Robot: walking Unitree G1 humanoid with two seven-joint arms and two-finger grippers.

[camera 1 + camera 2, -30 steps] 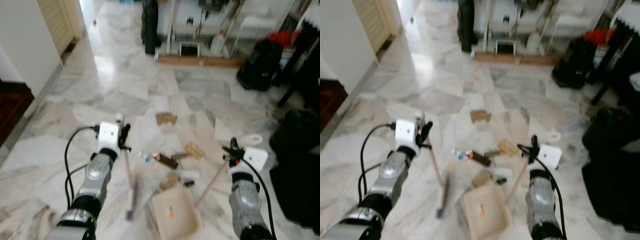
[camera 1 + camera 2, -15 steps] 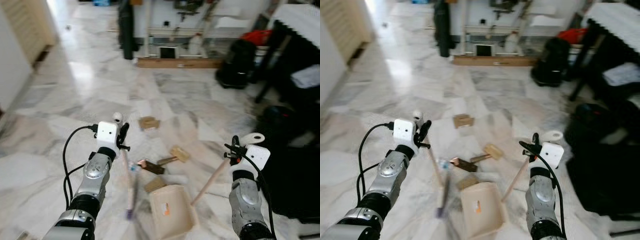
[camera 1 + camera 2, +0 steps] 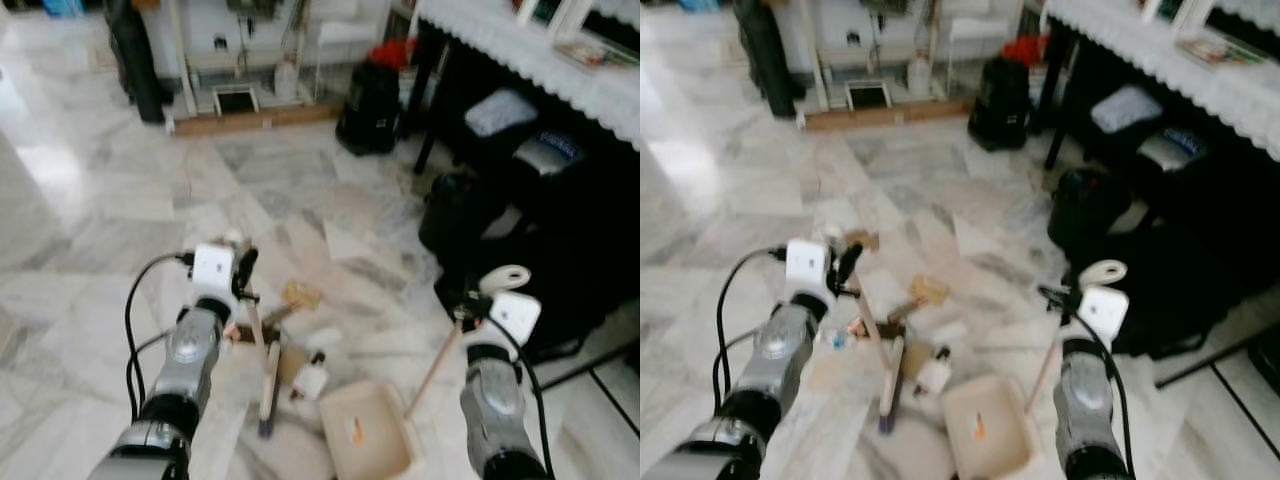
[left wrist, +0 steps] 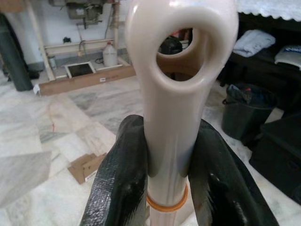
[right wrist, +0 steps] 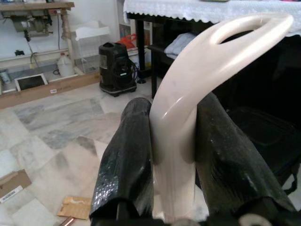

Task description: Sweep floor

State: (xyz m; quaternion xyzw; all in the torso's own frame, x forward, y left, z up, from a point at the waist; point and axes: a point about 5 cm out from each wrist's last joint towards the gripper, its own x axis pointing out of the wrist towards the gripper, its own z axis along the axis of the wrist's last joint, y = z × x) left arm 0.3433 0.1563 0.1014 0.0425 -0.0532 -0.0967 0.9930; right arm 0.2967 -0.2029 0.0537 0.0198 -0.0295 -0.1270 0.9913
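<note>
Your left gripper [image 4: 169, 183] is clenched on the broom handle [image 4: 181, 94], its brush end [image 3: 268, 385] resting on the marble floor [image 3: 100, 240] among scattered litter: a cardboard scrap [image 3: 300, 294] and a small white bottle [image 3: 310, 380]. Your right gripper [image 5: 174, 165] grasps the dustpan handle [image 5: 197, 84], the beige dustpan [image 3: 368, 440] sitting on the floor just beside the litter, near a dark table [image 3: 520, 110].

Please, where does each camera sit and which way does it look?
Left and right eye views: on the head, looking forward and down at the floor with litter; both arms, the left gripper and the right gripper show.
Left wrist view: looks along the fingers shut on the broom.
Right wrist view: looks along the fingers shut on the dustpan handle.
Both wrist views share the far shelf.
</note>
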